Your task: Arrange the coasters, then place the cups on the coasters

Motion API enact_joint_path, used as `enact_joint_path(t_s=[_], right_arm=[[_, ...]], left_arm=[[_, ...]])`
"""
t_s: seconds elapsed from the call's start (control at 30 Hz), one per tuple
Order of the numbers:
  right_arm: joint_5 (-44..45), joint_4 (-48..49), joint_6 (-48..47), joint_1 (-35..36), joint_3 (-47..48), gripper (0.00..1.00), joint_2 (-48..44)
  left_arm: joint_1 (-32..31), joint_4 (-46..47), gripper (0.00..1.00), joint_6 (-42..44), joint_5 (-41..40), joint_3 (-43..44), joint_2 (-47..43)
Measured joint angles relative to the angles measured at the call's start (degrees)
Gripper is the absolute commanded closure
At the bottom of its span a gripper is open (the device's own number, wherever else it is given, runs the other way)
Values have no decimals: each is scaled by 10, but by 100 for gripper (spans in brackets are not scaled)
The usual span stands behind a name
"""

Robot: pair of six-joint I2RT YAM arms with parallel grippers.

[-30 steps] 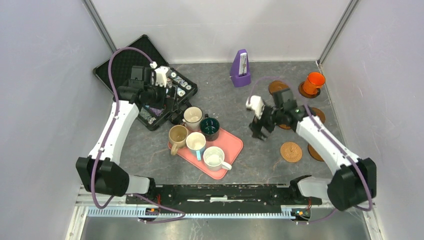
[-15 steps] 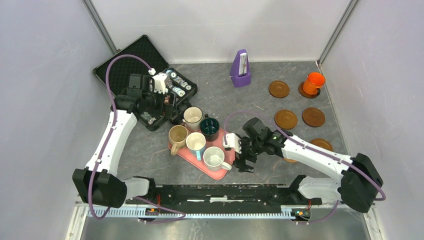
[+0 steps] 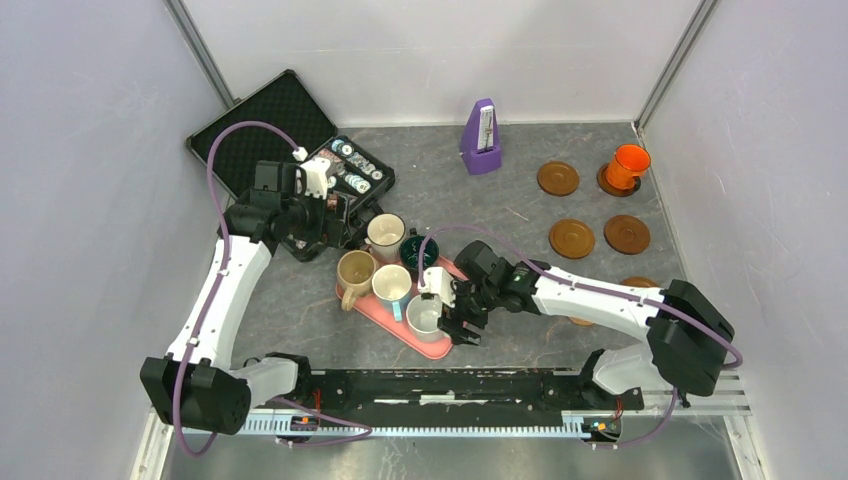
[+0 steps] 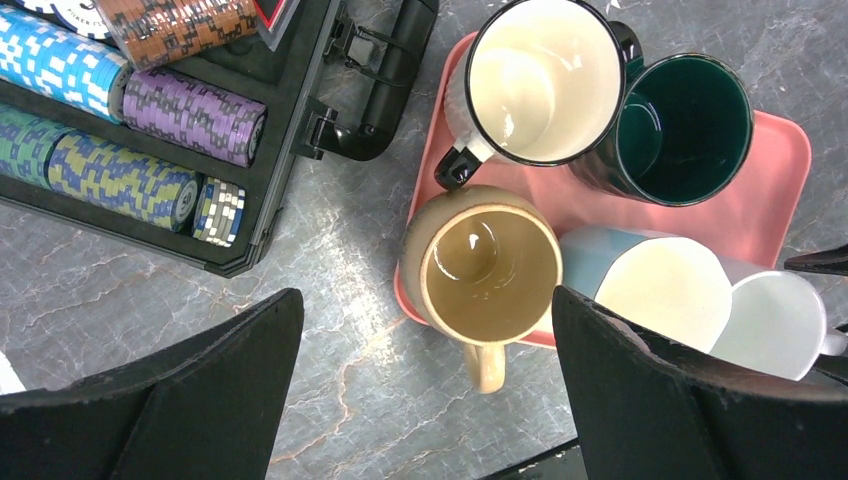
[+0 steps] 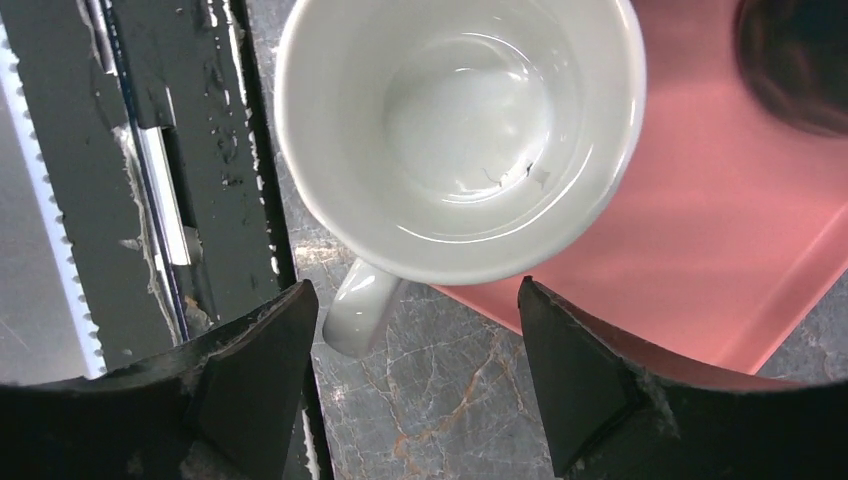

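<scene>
Five cups crowd the pink tray [image 3: 470, 295]: tan [image 3: 355, 270], white with dark rim [image 3: 385, 232], dark teal [image 3: 418, 250], light blue [image 3: 392, 283] and plain white [image 3: 425, 315]. The orange cup [image 3: 630, 162] stands on a coaster at the back right. Bare brown coasters [image 3: 558, 178] [image 3: 571, 238] [image 3: 627, 234] lie at the right; another [image 3: 640, 284] is half hidden by my right arm. My right gripper [image 3: 462, 325] [image 5: 412, 330] is open low at the plain white cup [image 5: 460, 130], its handle [image 5: 360, 315] between the jaws. My left gripper [image 3: 340, 222] [image 4: 425, 400] hovers open above the near edge of the poker-chip case.
An open black case of poker chips [image 3: 345, 170] [image 4: 190, 115] sits at the back left beside the tray. A purple metronome [image 3: 482, 138] stands at the back centre. The black base rail [image 5: 200, 180] runs close to the white cup's handle.
My right arm has swung from the coasters on the right over to the plain white cup at the tray's near corner, and its jaws have narrowed a little. The left arm shifted slightly.
</scene>
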Motion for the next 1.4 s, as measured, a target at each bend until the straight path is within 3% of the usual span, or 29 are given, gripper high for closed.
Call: enact_joint_path(t_s=[0.2, 0.53, 0.77, 0.87, 1.0, 1.03, 1.23, 1.4], right_arm=[[32, 5, 23, 0, 0, 40, 8], [49, 24, 33, -6, 0, 42, 20], [56, 37, 30, -6, 0, 49, 56], [59, 41, 27, -6, 0, 64, 56], [69, 43, 13, -6, 0, 96, 50], [75, 44, 9, -6, 0, 100, 44], [84, -8, -35, -17, -23, 100, -27], [75, -71, -83, -90, -19, 100, -68]], left_arm=[[0, 0, 0, 0, -6, -5, -1], [0, 0, 0, 0, -7, -5, -1], [0, 0, 0, 0, -8, -5, 0], [0, 0, 0, 0, -11, -5, 0], [0, 0, 0, 0, -17, -5, 0], [0, 0, 0, 0, -18, -5, 1], [0, 8, 0, 0, -20, -5, 7], [0, 9, 0, 0, -18, -4, 20]])
